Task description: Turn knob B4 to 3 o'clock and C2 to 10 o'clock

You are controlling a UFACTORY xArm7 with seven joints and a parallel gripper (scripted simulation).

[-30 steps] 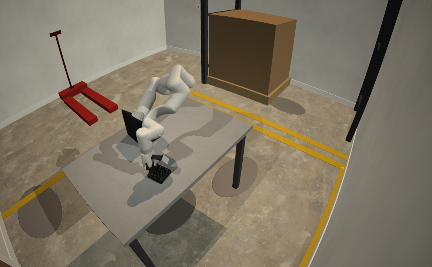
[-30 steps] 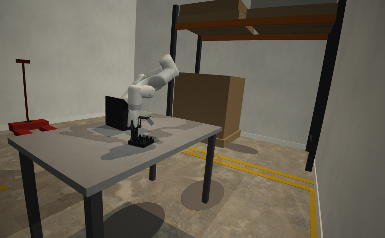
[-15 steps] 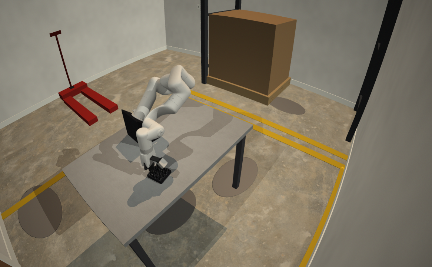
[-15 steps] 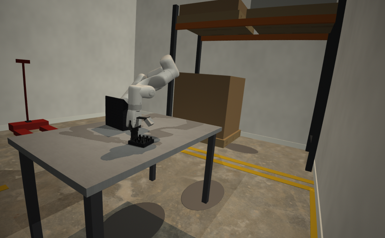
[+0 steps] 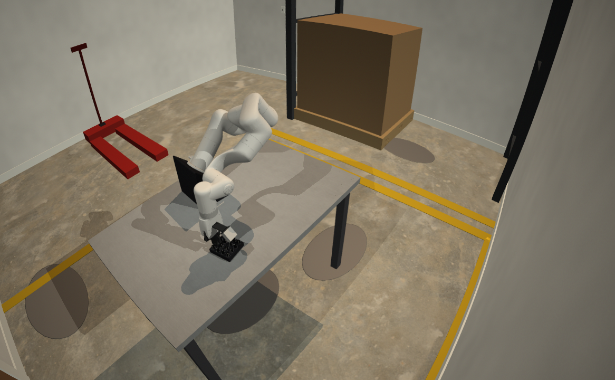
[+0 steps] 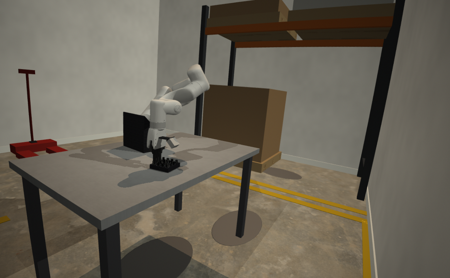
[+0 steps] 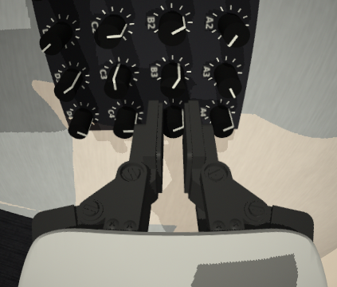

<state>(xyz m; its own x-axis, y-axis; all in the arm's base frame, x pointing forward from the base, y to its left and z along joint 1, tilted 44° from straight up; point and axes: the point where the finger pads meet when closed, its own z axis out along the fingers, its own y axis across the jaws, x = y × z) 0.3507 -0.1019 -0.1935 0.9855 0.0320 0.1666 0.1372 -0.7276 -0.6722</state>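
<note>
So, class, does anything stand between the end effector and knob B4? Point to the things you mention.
Nothing visible does: the end effector (image 5: pixel 214 239) (image 6: pixel 156 161) (image 7: pixel 173 120) is closed on knob B4 (image 7: pixel 173 119). Knobs A4 (image 7: pixel 221 119) and C4 (image 7: pixel 123 119) stand outside its fingers, one on each side.

Black knob box (image 5: pixel 230 254) (image 6: pixel 164 168) (image 7: pixel 144 53) upright on grey table (image 5: pixel 151 274) (image 6: pixel 81 186) (image 7: pixel 96 167), pale marks ringing dark round knobs. Knob B4 (image 7: pixel 173 119), partly hidden, in box's end column between B3 and edge; white line roughly toward rear. Knob C2 (image 7: pixel 112 32), in full view, also pointing roughly rearward.
</note>
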